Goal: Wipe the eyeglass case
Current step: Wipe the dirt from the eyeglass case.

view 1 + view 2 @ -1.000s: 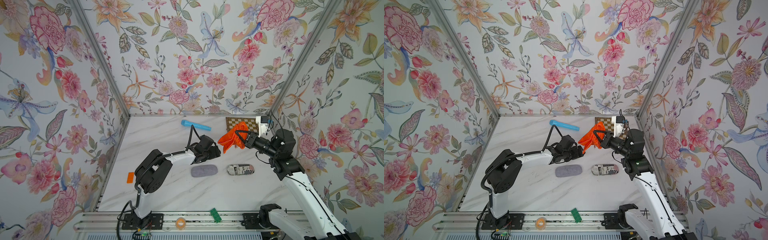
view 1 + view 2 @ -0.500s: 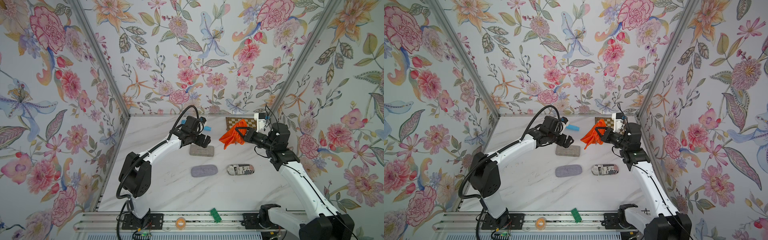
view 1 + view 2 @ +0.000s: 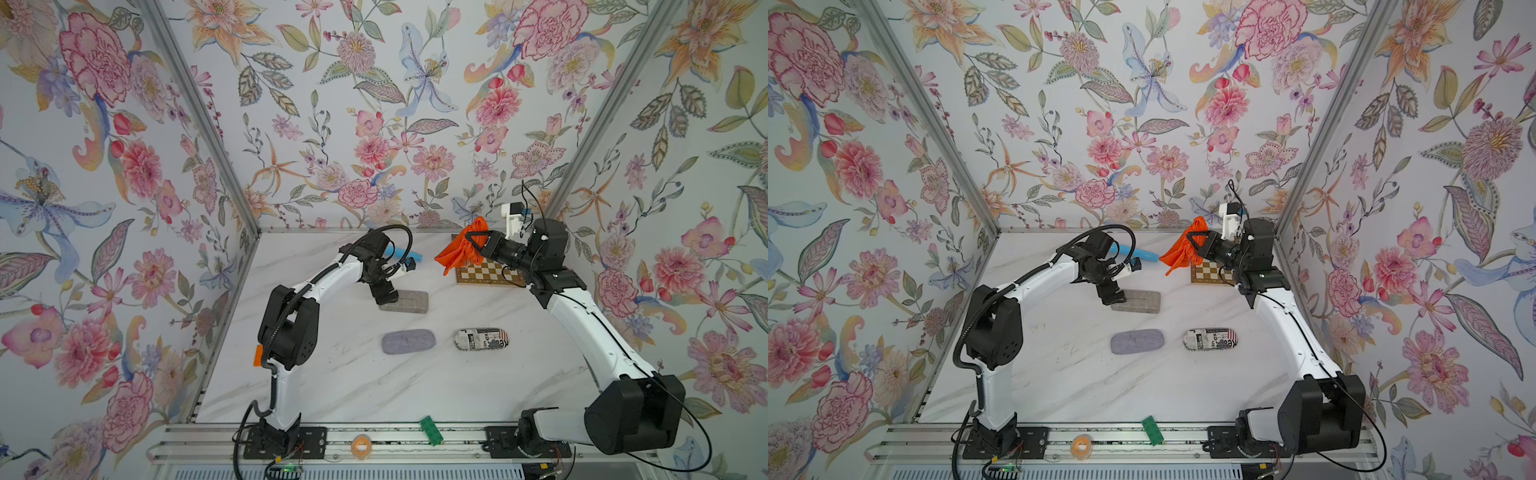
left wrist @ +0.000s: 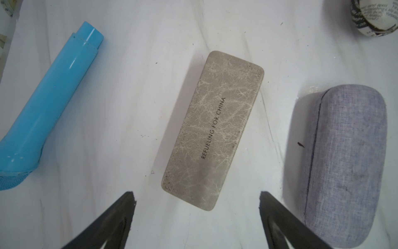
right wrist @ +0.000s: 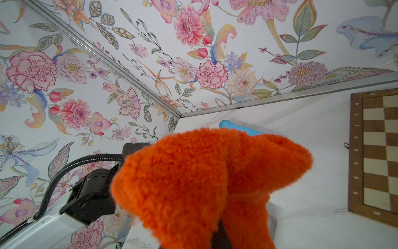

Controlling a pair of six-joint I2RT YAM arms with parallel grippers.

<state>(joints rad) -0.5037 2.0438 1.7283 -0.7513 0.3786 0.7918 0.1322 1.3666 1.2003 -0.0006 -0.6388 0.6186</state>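
Observation:
A grey-beige eyeglass case (image 4: 212, 131) printed with dark lettering lies flat on the marble table (image 3: 353, 386), seen in both top views (image 3: 409, 301) (image 3: 1142, 301). My left gripper (image 4: 196, 196) hovers open over the case's left end (image 3: 384, 296), with nothing between its fingers. Raised at the back right, my right gripper (image 3: 471, 245) is shut on an orange fluffy cloth (image 3: 455, 255) (image 5: 204, 176) that hangs clear of the case. The cloth hides the right fingertips in the right wrist view.
A blue-grey fabric case (image 3: 408, 341) and a newsprint-patterned case (image 3: 481, 338) lie nearer the front. A blue tube (image 3: 401, 252) lies at the back, a chessboard (image 3: 486, 274) under the right gripper. A green piece (image 3: 431, 430) and a tape roll (image 3: 360, 445) sit on the front rail.
The grey-beige case, earlier hidden under the left gripper, now shows on the table and the left jaws are still open. The right arm drew back with the cloth.

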